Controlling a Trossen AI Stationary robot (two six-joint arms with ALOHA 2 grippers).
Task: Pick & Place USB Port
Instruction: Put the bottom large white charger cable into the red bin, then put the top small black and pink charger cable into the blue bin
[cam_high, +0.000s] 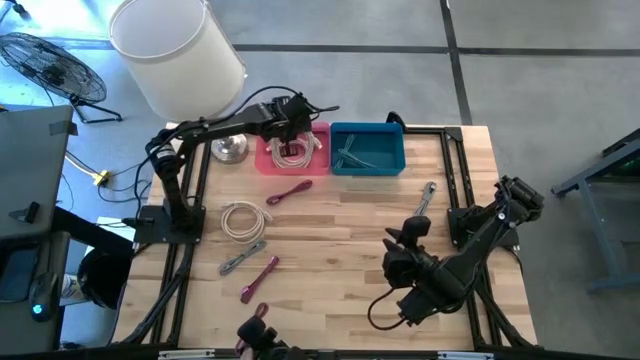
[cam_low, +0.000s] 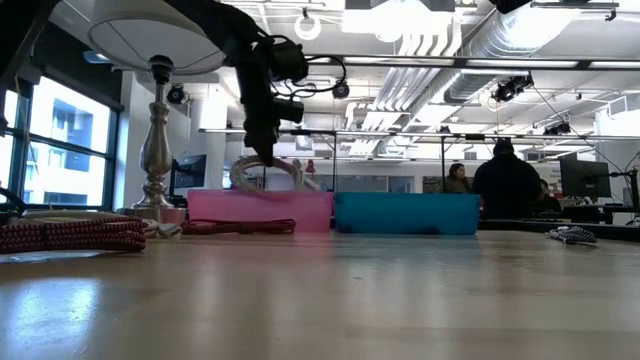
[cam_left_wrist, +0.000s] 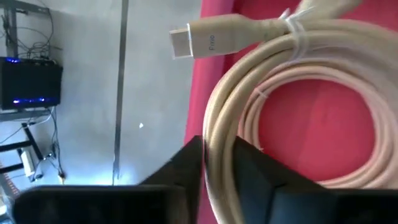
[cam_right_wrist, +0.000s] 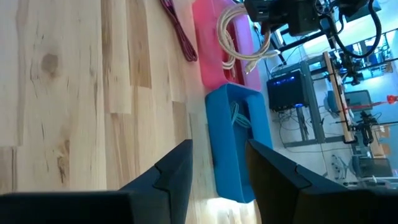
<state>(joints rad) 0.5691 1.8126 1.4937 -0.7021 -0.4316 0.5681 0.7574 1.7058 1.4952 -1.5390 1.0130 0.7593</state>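
Observation:
A cream USB cable tied in a coil (cam_left_wrist: 298, 93), its plug (cam_left_wrist: 205, 38) sticking out, is at the pink bin (cam_high: 268, 160). My left gripper (cam_high: 290, 138) is above that bin, shut on the coil. In the low view the coil (cam_low: 272, 170) shows just above the bin's rim (cam_low: 260, 195). A blue bin (cam_high: 367, 148) stands to the right of the pink one. My right gripper (cam_right_wrist: 217, 180) waits open over the table's near right part, touching nothing. My left gripper pinches the coil's bundled strands (cam_left_wrist: 214, 140) between its two fingers (cam_left_wrist: 186, 165), coming from above and pointing down. The fingers lie across the strands. The coil hangs below the fingers over the pink bin's floor; whether its lower part rests in the bin I cannot tell.
On the wood lie another cream coiled cable (cam_high: 243, 218), a red cable (cam_high: 288, 191), a grey one (cam_high: 243, 258), a maroon one (cam_high: 258, 278) and a grey one (cam_high: 425, 195). A lamp (cam_high: 180, 50) stands at the far left. People stand in the room behind.

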